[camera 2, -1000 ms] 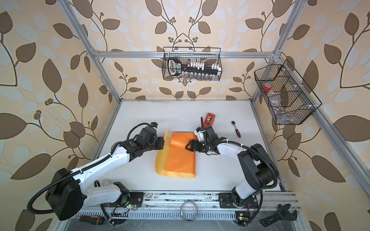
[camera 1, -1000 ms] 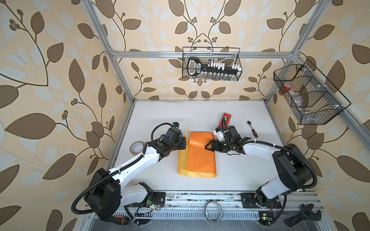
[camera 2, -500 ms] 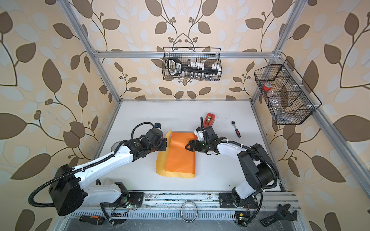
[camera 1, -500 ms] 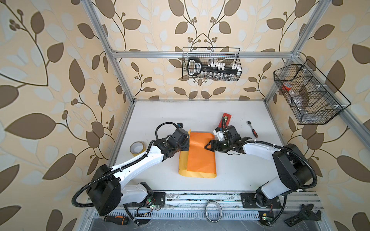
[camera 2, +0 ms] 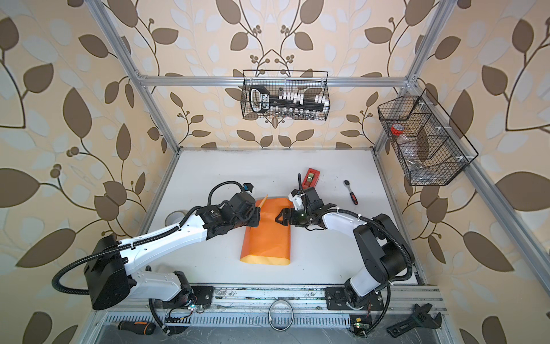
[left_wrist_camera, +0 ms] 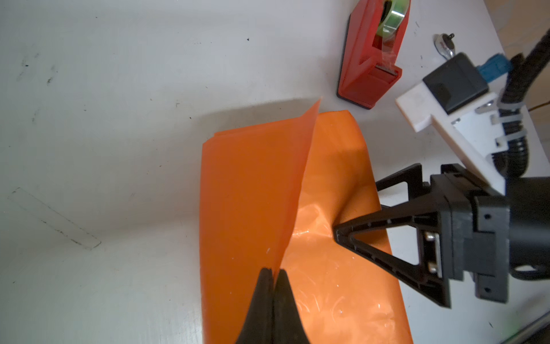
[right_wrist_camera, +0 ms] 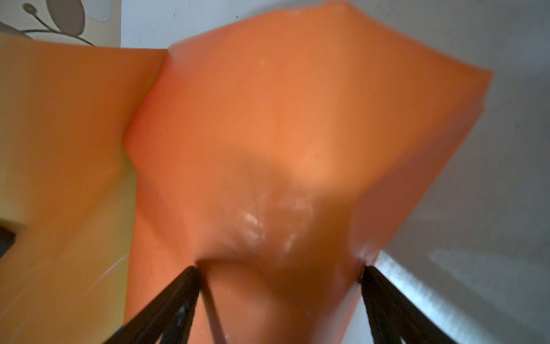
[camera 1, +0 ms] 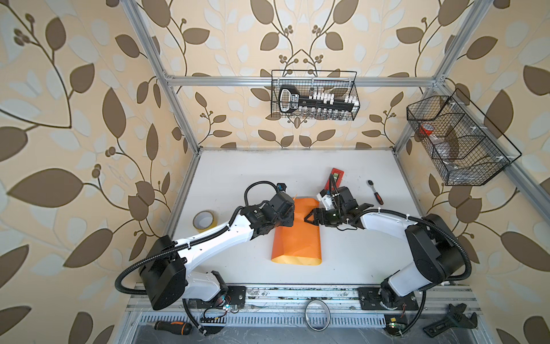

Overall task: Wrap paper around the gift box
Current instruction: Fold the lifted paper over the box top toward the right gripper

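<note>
Paper point(camera 1: 297, 241) lies mid-surface point(camera 1: 238, 178), glossy orange side up, folded into a long packet that runs from near the front rail toward the back wall; it looks the same in both top views point(camera 2: 268, 238). The packet humps up in its far half, so the gift box is prob. under there, but it's covered and I can't tell for sure.

On the left, the left claw point(left_wrist_camera: 273, 272) is pinched tight on the edge of a loose flap, w/ the flap standing up off the packet and its far corner poking free. Opposite it, the right claw point(right_wrist_camera: 279, 268) has its jaws spread wide and holds the packet between them. In the left wrist view one fingertip point(left_wrist_camera: 340, 234) presses a dent into the top of the paper, and the other sits right at the packet's edge.

Red tape dispenser point(camera 1: 336, 177) stands just beyond the paper's far end, behind the right claw. Ratchet wrench point(camera 1: 375, 193) lies to its right — well apart from the yellow tape roll point(camera 1: 204, 220) near the surface's left edge.
</note>
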